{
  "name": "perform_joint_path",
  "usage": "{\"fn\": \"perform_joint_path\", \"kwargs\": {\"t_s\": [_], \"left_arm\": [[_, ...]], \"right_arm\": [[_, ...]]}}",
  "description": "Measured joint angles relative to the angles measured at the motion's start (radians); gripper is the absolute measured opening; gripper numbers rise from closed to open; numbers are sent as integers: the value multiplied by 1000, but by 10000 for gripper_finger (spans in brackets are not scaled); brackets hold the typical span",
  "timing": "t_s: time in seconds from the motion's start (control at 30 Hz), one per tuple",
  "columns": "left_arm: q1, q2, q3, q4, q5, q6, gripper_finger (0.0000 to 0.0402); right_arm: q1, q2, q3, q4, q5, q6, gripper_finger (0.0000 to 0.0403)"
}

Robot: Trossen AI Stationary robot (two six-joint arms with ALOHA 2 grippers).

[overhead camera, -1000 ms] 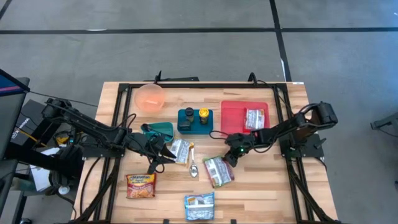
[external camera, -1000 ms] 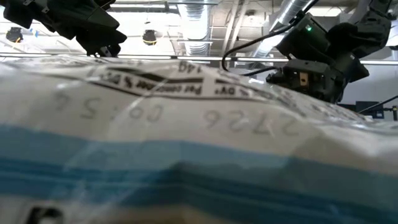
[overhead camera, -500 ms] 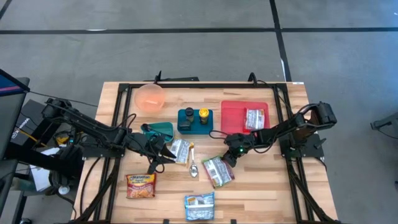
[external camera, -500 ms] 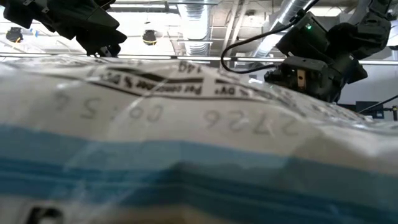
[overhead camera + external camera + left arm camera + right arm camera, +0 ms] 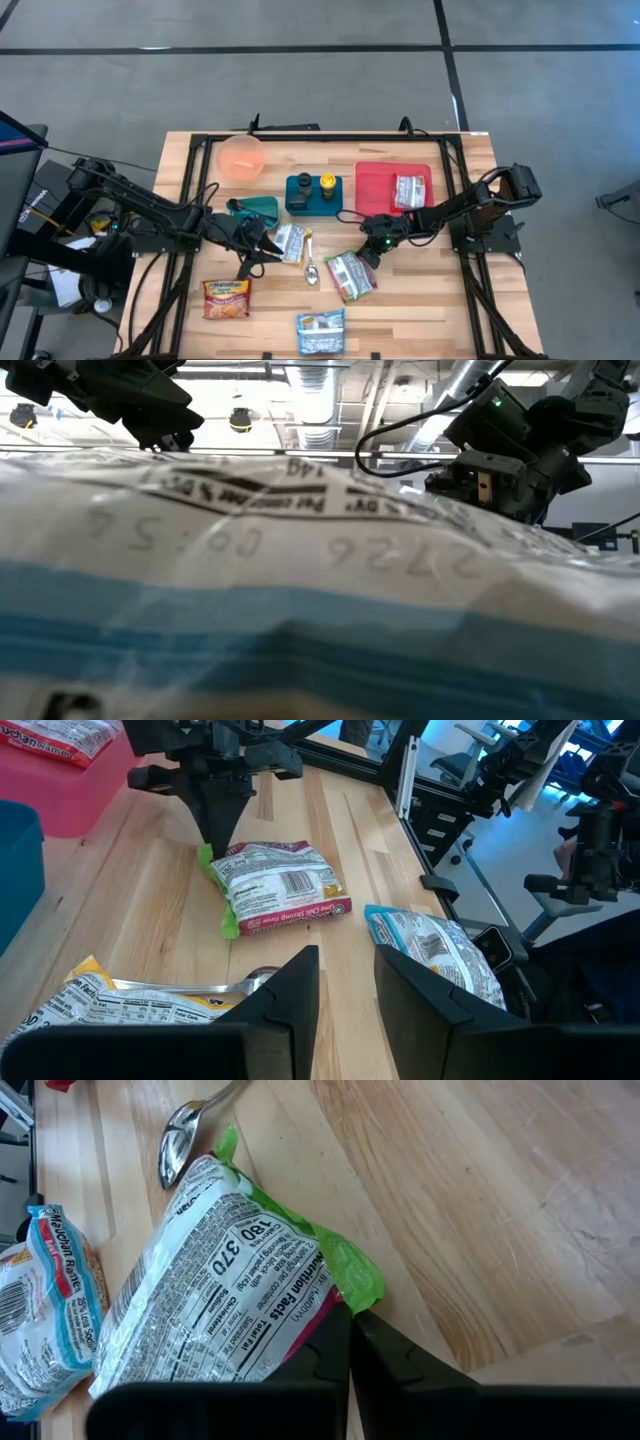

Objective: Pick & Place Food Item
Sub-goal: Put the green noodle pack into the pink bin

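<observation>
Left to right, you have five snack packets: one yellow packet (image 5: 227,298), one by the left gripper (image 5: 258,255) (fingers slightly apart, holding nothing), one blue packet (image 5: 321,331), the green-edged packet (image 5: 351,274) pinched by your clenched right gripper (image 5: 364,256), one on the red tray (image 5: 380,186).

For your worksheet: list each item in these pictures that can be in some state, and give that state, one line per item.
right gripper: shut on the green-edged packet's corner
green-edged packet: flat on the table, pinched at its edge
left gripper: slightly apart, holding nothing
red tray: holds one packet
spoon: lying on the table
orange bowl: upright
</observation>
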Motion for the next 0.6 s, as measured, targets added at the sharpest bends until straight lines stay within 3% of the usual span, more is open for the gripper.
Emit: {"fn": "perform_joint_path", "kwargs": {"t_s": [0.3,0.6], "left_arm": [[0,0,0,0,0,0,95],[0,0,0,0,0,0,95]], "right_arm": [[0,-23,0,0,0,-13,1],[6,-149,0,-72,46,-43,0]]}}
